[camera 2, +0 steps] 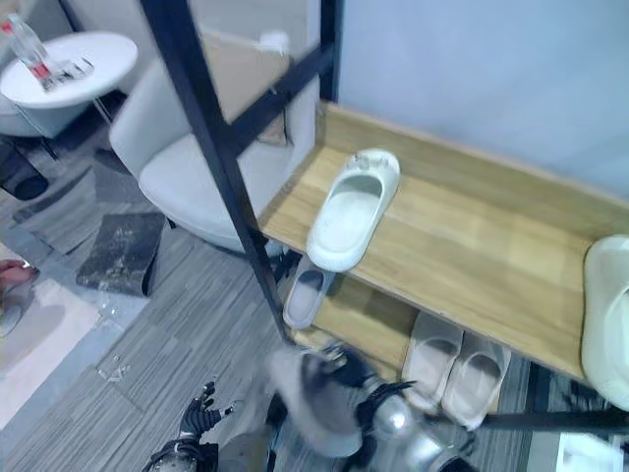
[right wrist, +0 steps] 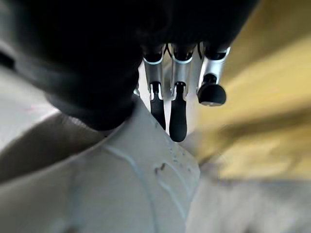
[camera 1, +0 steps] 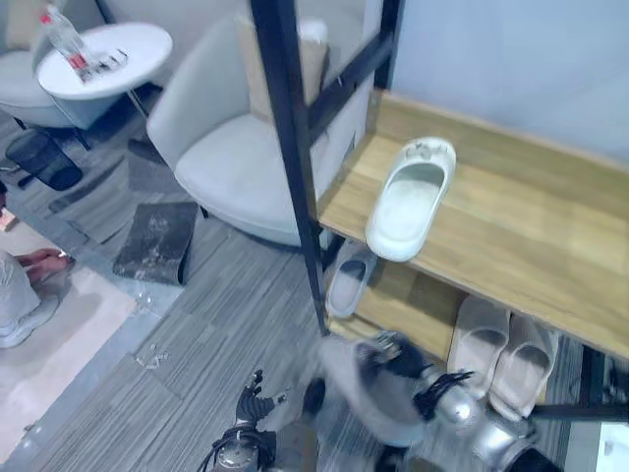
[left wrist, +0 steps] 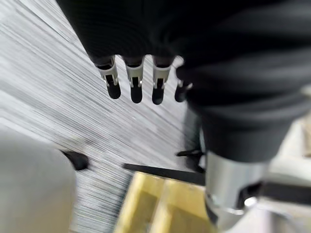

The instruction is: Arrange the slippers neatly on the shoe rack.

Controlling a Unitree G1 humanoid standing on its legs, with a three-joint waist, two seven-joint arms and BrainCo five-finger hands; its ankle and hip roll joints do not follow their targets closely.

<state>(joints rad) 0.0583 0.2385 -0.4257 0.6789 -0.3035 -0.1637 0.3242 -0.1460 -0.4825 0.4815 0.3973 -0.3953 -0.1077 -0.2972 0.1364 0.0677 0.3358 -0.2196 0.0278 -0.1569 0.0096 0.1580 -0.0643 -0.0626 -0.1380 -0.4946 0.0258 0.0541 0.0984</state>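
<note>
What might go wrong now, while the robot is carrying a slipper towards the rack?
1. The white slipper overhangs the front edge of the top shelf. A rising arm could knock it off.
2. The right hand holds the grey slipper low beside the black post, so the slipper may catch on the post.
3. The grip looks shallow, so the slipper may slip out.

Left hand [camera 1: 251, 398] low, fingers [left wrist: 135, 82] straight and relaxed, right hand [camera 2: 339, 379] low, fingers [right wrist: 177, 104] extended downward

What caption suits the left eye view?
Right hand lifts a grey slipper toward the shoe rack.
</note>
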